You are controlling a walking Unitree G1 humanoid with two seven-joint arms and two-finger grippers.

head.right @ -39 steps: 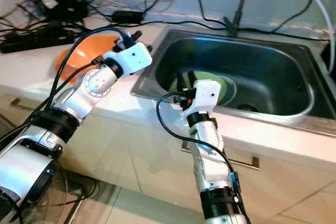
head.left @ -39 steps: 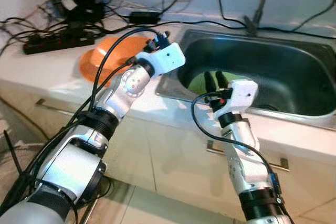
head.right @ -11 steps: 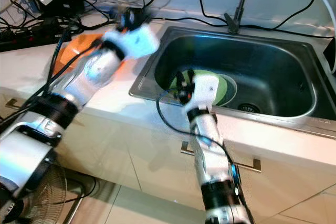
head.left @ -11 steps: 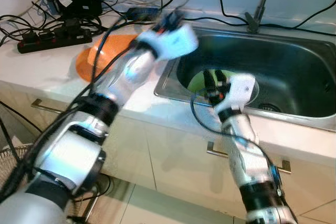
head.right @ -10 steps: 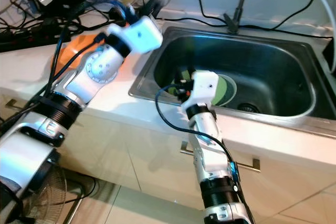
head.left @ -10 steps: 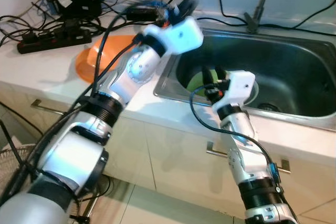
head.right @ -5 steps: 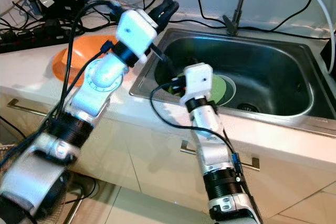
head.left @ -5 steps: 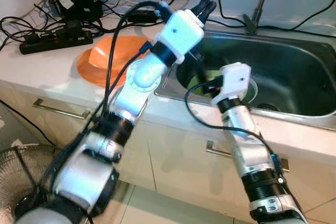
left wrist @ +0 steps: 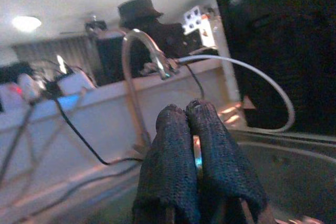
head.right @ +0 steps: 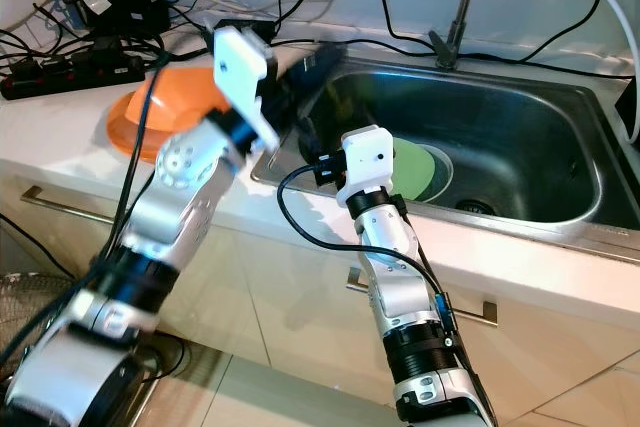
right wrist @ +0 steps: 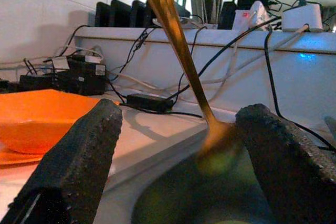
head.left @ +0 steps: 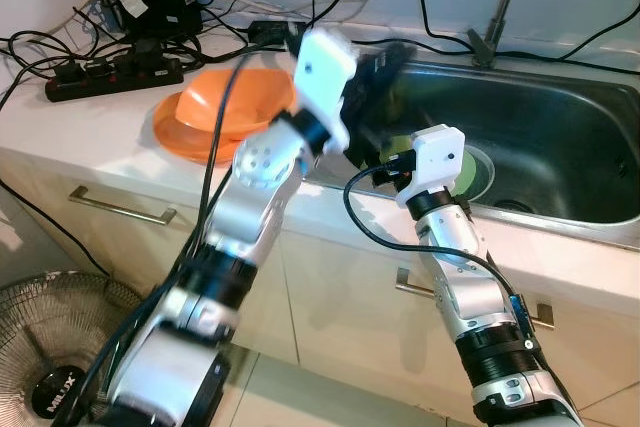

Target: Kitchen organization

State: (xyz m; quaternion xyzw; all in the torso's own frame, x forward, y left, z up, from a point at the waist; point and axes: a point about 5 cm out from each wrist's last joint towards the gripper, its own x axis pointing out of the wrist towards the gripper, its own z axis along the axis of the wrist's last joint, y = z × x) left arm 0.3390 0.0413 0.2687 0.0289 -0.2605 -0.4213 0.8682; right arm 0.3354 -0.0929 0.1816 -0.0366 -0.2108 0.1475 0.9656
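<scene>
Green plate (head.right: 420, 169) lies flat in the bottom of the steel sink (head.right: 560, 137), toward the sink's left wall, and you can see your right arm reaching down just in front of it. Your right gripper (right wrist: 173, 156) has its two black fingers (right wrist: 79, 156) spread wide apart with nothing clamped between them. In the right wrist view a gold spoon (right wrist: 178, 61) slants down across the gap, its bowl low over the sink's near-left corner; whether it touches either finger you cannot tell.

Your left gripper (left wrist: 191, 156) is raised above the sink's left rim, blurred in the head views. In the left wrist view its fingers are pressed together side by side, and the gold spoon's handle shows between them. It faces the curved tap (left wrist: 139, 51) and a white hose (left wrist: 252, 77) at the sink's back edge.

An orange bowl (head.left: 225, 107) sits on an orange plate (head.left: 185, 142) on the counter (head.left: 90, 137), left of the sink. A black power strip (head.left: 110, 75) and tangled cables (head.left: 60, 42) lie along the counter's back-left corner.
</scene>
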